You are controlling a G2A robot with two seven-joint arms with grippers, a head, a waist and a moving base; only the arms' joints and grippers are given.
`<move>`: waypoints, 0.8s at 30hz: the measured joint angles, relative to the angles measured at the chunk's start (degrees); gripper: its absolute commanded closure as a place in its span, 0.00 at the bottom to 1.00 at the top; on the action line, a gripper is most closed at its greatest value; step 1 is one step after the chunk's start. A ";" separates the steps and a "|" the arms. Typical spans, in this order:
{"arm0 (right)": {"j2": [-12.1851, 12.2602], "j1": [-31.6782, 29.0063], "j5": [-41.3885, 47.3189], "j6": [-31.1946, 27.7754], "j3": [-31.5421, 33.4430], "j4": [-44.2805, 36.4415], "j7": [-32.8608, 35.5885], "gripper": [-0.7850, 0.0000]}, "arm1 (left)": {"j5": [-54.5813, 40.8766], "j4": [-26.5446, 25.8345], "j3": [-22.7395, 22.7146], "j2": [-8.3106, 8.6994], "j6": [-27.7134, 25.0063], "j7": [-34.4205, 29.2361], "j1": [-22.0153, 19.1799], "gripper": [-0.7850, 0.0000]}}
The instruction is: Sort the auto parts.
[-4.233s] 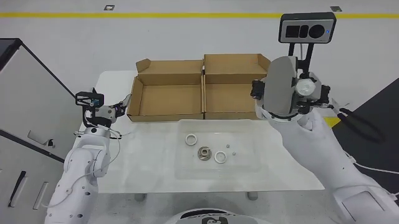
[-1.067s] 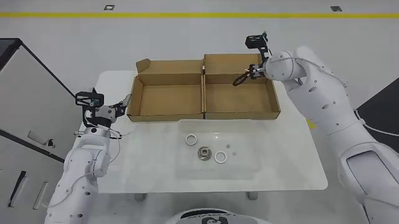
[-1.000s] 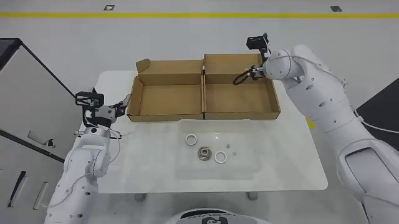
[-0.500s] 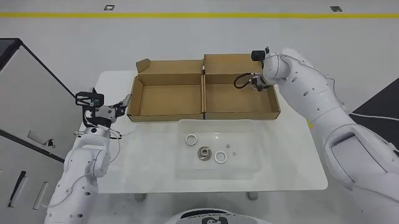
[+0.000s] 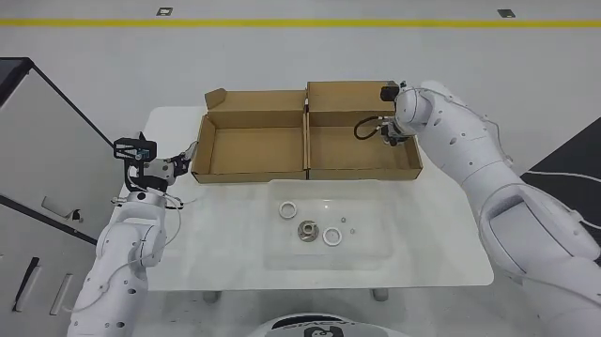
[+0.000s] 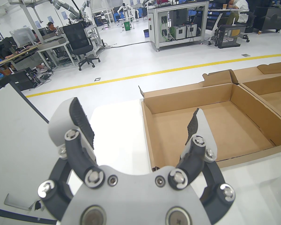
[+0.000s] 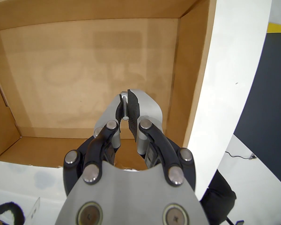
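Two open cardboard boxes stand side by side at the back of the table: a left box [image 5: 252, 145] and a right box [image 5: 362, 145]. My right gripper [image 7: 124, 105] hangs inside the right box near its right wall, shut on a small threaded bolt [image 7: 124, 108]; from above, this gripper [image 5: 386, 133] sits at the box's right end. My left gripper [image 6: 140, 122] is open with nothing in it, held over the table's left end, facing the left box [image 6: 208, 127]. On the clear tray [image 5: 376, 248] lie a white ring [image 5: 288, 210], a metal bearing [image 5: 307, 231], another white ring [image 5: 331, 237] and small bits.
A white panel [image 5: 38, 149] leans at the far left beside the table. Both boxes have bare cardboard floors. Bare white tabletop [image 5: 441, 234] runs to the right of the tray.
The right arm swung from high above the table's right side down into the right box; over the last second its gripper dropped lower and shifted toward the box's right wall. The left arm stayed still.
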 measured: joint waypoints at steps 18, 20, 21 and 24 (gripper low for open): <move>-3.56 0.73 0.62 -2.99 -1.42 6.82 -2.94 0.51 | 0.00 0.00 0.00 0.00 0.00 0.00 0.00 0.00; -3.75 0.83 0.61 -3.35 -1.35 7.06 -3.19 0.42 | 0.00 0.00 0.00 0.00 0.00 0.00 0.00 0.00; -3.84 0.89 0.63 -3.61 -1.26 7.17 -3.38 0.33 | 0.00 0.00 0.00 0.00 0.00 0.00 0.00 0.00; -3.96 1.13 0.49 -3.99 -0.92 7.07 -3.85 0.15 | 0.00 0.00 0.00 0.00 0.00 0.00 0.00 0.00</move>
